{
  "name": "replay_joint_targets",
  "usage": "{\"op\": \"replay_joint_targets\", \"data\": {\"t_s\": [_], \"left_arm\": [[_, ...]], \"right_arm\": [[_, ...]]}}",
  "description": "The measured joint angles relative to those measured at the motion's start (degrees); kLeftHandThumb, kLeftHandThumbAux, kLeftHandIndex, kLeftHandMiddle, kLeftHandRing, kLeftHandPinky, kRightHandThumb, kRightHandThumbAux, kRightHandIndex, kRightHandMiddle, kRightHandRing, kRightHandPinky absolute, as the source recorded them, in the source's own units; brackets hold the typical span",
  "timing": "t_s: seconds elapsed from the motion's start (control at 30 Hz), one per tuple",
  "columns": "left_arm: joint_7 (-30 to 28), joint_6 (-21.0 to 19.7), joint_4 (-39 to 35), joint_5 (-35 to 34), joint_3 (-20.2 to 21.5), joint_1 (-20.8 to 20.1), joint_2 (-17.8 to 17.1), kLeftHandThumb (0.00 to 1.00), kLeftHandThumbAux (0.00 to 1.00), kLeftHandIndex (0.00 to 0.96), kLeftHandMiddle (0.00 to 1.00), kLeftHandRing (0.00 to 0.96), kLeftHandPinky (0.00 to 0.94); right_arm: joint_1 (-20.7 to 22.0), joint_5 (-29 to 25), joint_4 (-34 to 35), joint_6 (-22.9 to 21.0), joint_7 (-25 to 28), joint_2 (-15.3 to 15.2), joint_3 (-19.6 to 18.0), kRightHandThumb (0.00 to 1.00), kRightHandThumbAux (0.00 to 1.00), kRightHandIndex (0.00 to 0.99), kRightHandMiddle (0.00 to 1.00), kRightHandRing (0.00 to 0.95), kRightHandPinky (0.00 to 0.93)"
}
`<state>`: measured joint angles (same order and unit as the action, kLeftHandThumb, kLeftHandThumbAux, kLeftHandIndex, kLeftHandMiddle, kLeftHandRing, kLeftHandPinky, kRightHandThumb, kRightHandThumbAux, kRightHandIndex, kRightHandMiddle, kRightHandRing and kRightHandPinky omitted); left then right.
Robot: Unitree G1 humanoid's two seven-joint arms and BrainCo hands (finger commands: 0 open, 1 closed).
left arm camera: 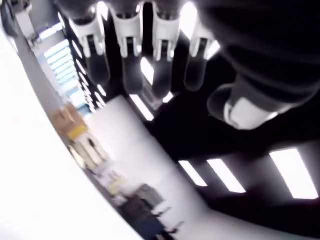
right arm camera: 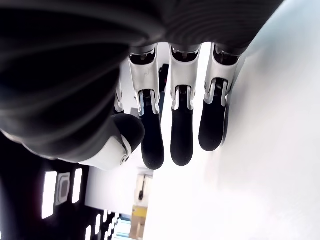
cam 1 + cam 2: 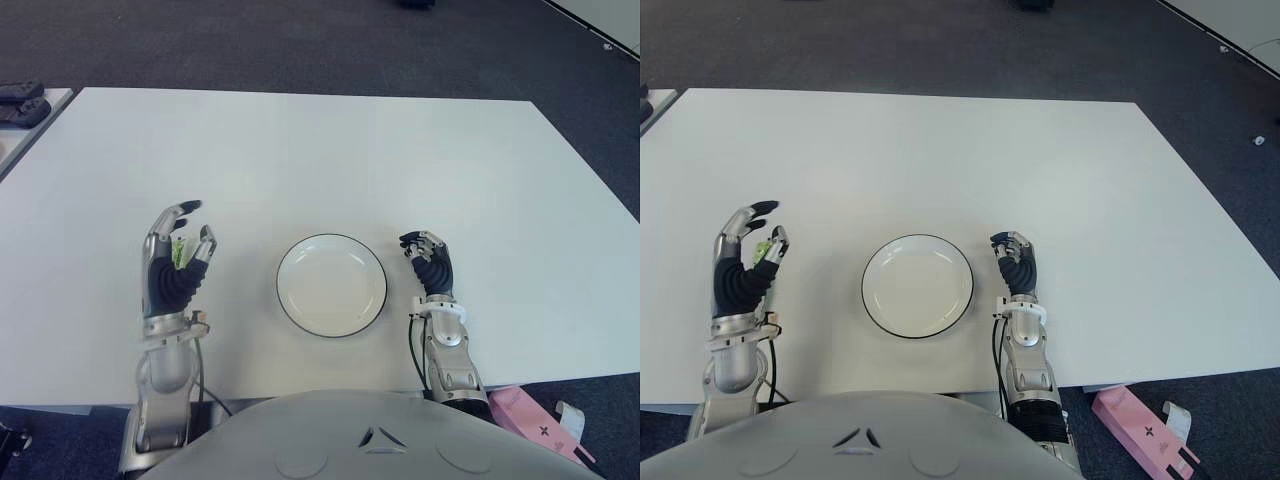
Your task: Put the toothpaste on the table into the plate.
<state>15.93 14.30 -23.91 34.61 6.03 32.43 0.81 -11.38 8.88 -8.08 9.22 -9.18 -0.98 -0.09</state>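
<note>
A small green and white toothpaste tube (image 3: 180,253) shows on the white table (image 3: 300,150), partly hidden behind my left hand (image 3: 195,226). That hand is raised over it to the left of the plate, thumb and fingers spread; its wrist view shows nothing between the fingers (image 1: 130,60). The white plate (image 3: 331,285) with a dark rim sits empty at the table's near middle. My right hand (image 3: 424,247) shows just right of the plate, fingers (image 2: 180,130) relaxed and holding nothing.
A pink box (image 3: 528,419) lies on the floor past the table's near right corner. Dark objects (image 3: 20,102) sit on a second surface at the far left. Dark carpet surrounds the table.
</note>
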Motion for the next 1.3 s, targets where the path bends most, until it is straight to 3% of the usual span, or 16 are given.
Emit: {"op": "replay_joint_targets", "data": {"t_s": [0.2,0.33,0.5,0.57,0.6,0.63,0.8,0.93,1.03,1.1,1.3], "left_arm": [[0.2,-14.3,-5.9,12.2,-0.1,1.0,4.2,0.644,0.231,0.005,0.064,0.109,0.139],[-0.1,-21.6,-9.9,18.3,-0.5,0.9,4.5,0.626,0.214,0.000,0.028,0.061,0.079],[-5.0,-31.1,-15.7,26.4,-2.3,0.9,4.6,0.577,0.186,0.000,0.004,0.010,0.016],[-6.7,-34.0,-16.9,29.2,-2.9,0.8,4.6,0.500,0.184,0.000,0.002,0.005,0.018],[-7.2,-35.3,-16.8,30.7,-3.0,0.8,4.6,0.383,0.181,0.000,0.001,0.003,0.011],[-7.7,-36.7,-16.3,33.1,-3.1,0.5,4.5,0.341,0.180,0.000,0.001,0.002,0.009],[-11.4,-44.5,-12.9,43.3,-3.0,-1.5,4.7,0.306,0.171,0.000,0.000,0.000,0.001],[-14.2,-48.3,-11.8,46.5,-2.7,-2.4,4.8,0.301,0.169,0.000,0.000,0.000,0.000],[-15.7,-49.5,-11.2,47.2,-2.7,-3.0,4.8,0.169,0.212,0.000,0.000,0.000,0.004],[-17.2,-50.4,-10.0,47.2,-2.5,-4.0,4.7,0.133,0.232,0.000,0.000,0.000,0.021],[-25.1,-51.9,-6.9,48.4,-2.4,-4.8,3.0,0.274,0.208,0.000,0.000,0.000,0.001]], "right_arm": [[0.3,0.0,-0.6,0.3,-0.1,0.1,0.2,0.724,0.733,0.420,0.432,0.401,0.396],[0.5,0.0,-0.7,0.3,-0.1,0.2,0.4,0.724,0.733,0.420,0.433,0.404,0.399],[0.7,-0.1,-1.0,0.5,-0.1,0.2,0.4,0.724,0.733,0.421,0.432,0.404,0.400],[0.9,-0.1,-1.3,0.5,-0.1,0.1,0.4,0.723,0.733,0.421,0.433,0.405,0.399],[1.0,-0.1,-1.3,0.5,-0.1,0.1,0.4,0.723,0.733,0.421,0.433,0.405,0.396],[1.1,-0.1,-1.4,0.6,-0.1,0.1,0.4,0.723,0.733,0.421,0.433,0.405,0.395],[1.2,-0.1,-2.0,1.1,-0.1,0.1,0.4,0.723,0.733,0.421,0.432,0.402,0.392],[1.5,-0.2,-2.7,1.9,0.0,0.0,0.5,0.724,0.733,0.421,0.431,0.403,0.398],[1.7,-0.4,-3.1,2.3,0.2,0.0,0.5,0.724,0.733,0.421,0.431,0.405,0.399],[1.9,-0.5,-3.4,2.6,0.4,-0.1,0.5,0.724,0.733,0.421,0.430,0.405,0.399],[2.3,-0.8,-3.9,2.9,0.8,-0.1,0.5,0.724,0.733,0.420,0.430,0.406,0.397]]}}
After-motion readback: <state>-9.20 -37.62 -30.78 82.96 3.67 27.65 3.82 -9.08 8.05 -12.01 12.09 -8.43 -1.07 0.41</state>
